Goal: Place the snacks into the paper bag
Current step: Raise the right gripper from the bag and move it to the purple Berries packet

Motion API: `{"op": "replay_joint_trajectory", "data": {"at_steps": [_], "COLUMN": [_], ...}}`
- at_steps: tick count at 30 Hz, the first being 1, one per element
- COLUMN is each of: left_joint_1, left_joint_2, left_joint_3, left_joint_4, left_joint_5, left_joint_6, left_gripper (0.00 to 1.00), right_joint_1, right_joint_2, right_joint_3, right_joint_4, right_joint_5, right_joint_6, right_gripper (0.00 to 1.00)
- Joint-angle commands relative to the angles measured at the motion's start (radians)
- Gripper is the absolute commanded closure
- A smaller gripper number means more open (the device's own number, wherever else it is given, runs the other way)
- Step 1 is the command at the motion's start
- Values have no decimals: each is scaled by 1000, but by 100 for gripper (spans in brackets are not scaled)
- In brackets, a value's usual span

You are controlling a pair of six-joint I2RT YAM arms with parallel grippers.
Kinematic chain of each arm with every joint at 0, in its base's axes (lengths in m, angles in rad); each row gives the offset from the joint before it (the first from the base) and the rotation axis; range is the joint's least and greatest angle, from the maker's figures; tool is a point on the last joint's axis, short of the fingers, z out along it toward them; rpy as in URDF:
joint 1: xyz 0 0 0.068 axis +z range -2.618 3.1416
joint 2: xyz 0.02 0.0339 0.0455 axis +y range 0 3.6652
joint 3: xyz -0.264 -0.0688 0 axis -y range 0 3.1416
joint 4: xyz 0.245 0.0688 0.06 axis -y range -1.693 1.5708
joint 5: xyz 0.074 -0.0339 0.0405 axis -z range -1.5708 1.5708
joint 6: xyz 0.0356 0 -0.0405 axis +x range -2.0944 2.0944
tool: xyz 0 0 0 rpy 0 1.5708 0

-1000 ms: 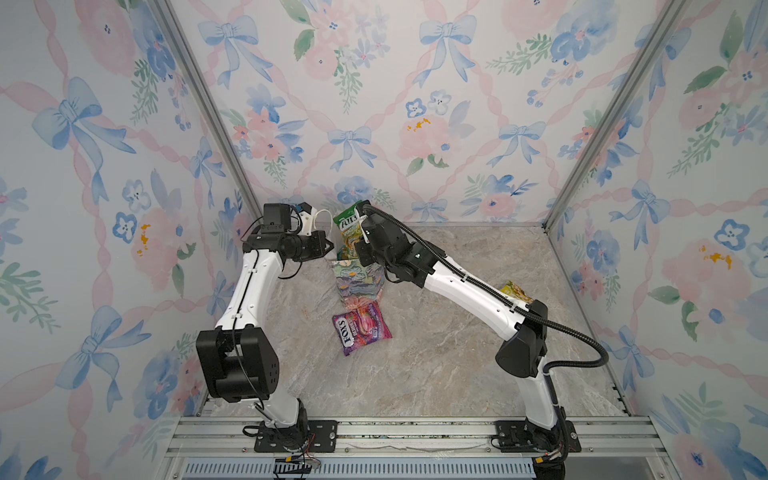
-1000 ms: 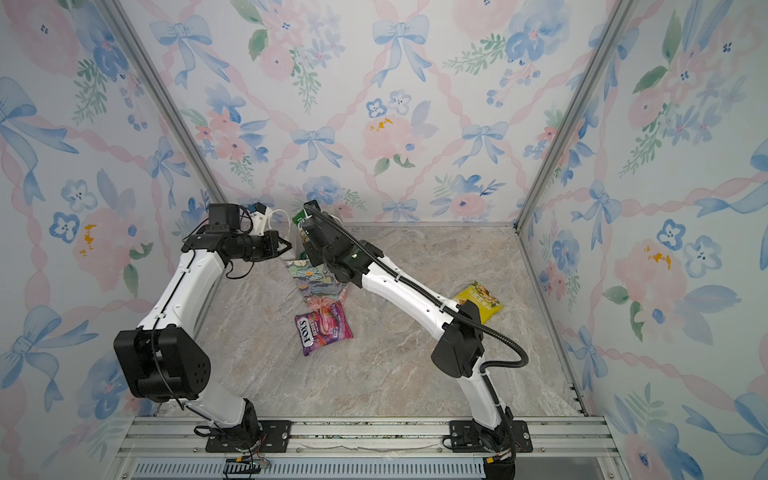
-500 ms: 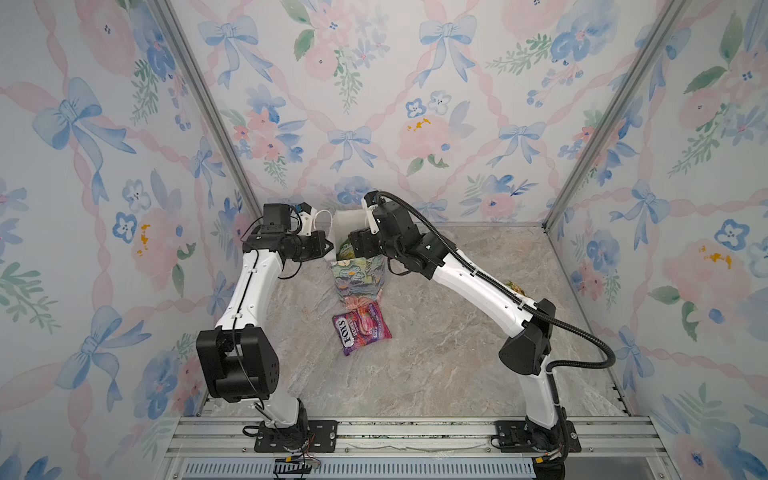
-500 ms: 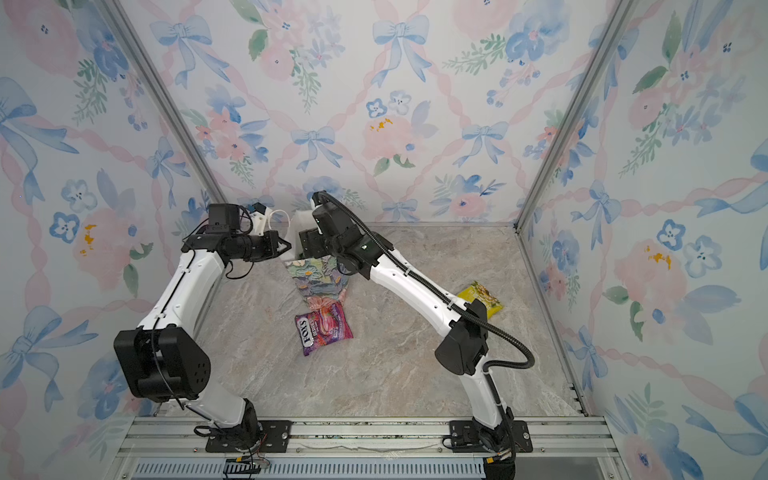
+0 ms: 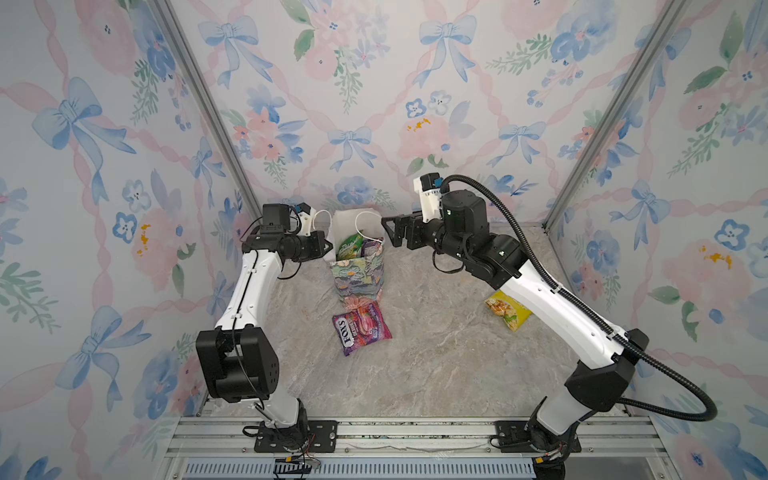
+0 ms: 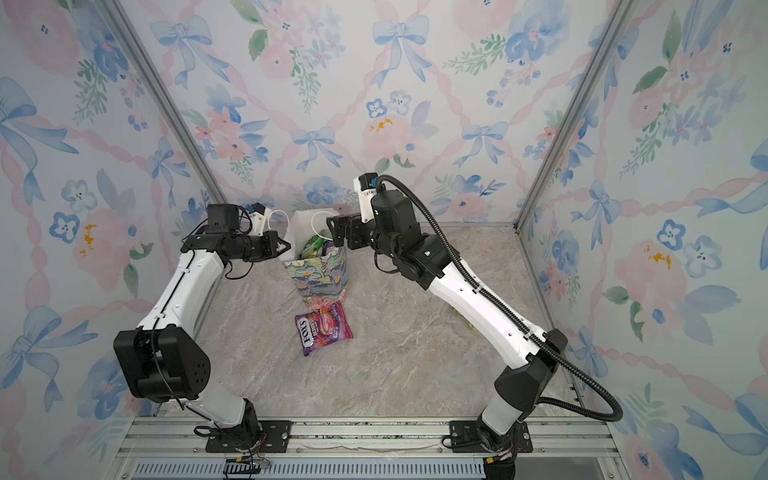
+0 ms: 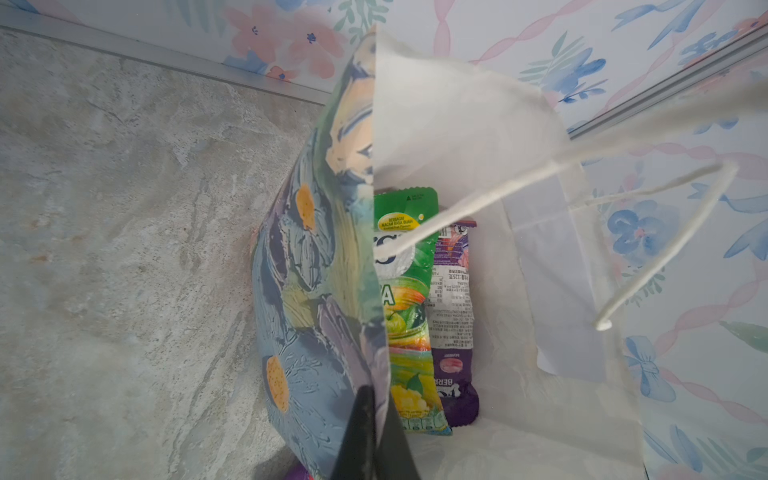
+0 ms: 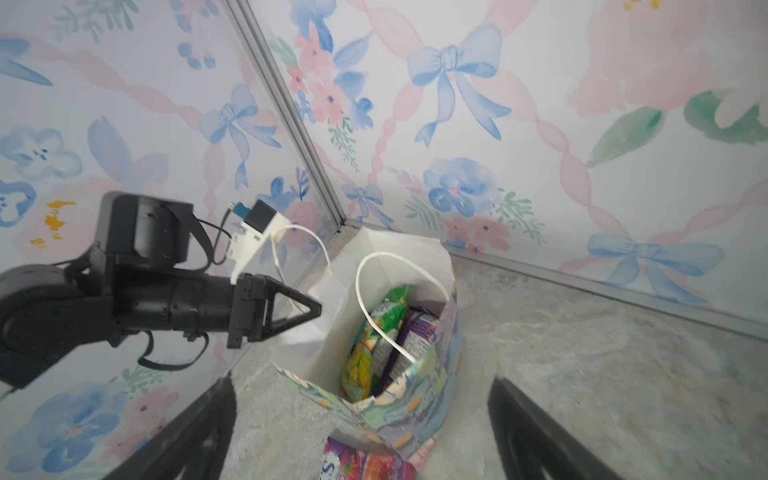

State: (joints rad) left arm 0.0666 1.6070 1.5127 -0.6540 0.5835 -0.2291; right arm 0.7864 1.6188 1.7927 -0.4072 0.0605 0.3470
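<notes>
The floral paper bag stands open at the back of the table. A green snack packet and a purple one stand inside it. My left gripper is shut on the bag's left wall at the rim. My right gripper hangs open and empty, just right of the bag's mouth and above it. A purple FOX'S packet lies flat in front of the bag. A yellow packet lies to the right, partly under my right arm.
The bag's white cord handles loop up over its mouth. The back wall and the corner post stand close behind the bag. Marbled table stretches in front.
The green packet has gone from my right gripper into the bag. The right gripper has opened and drawn back to the right. The left gripper has kept its hold.
</notes>
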Motion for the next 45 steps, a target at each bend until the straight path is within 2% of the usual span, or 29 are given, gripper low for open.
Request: {"op": "replay_joint_trajectory", "data": {"at_steps": [1, 9, 15, 25, 35, 41, 45], "left_joint_1": [5, 4, 4, 5, 4, 4, 4], "left_joint_2": [-13, -9, -8, -7, -9, -7, -5], "left_joint_3": [-8, -8, -8, -8, -9, -9, -9], "left_joint_4": [4, 5, 4, 4, 4, 4, 4], "left_joint_5": [22, 10, 9, 13, 10, 13, 13], "left_joint_6": [4, 7, 5, 4, 5, 5, 5], "left_gripper": [100, 100, 100, 100, 100, 100, 100], "right_joint_1": [-1, 19, 111, 224, 224, 214, 199], "right_joint_2": [-71, -207, -142, 171, 359, 413, 425], "right_joint_3": [-176, -600, -706, -529, -361, -352, -366], "right_joint_4": [-24, -17, 9, -33, -43, -30, -29], "right_joint_5": [-39, -70, -68, -45, -56, -44, -44], "right_joint_6": [29, 169, 218, 143, 72, 74, 73], "right_gripper": [3, 3, 3, 0, 16, 20, 30]}}
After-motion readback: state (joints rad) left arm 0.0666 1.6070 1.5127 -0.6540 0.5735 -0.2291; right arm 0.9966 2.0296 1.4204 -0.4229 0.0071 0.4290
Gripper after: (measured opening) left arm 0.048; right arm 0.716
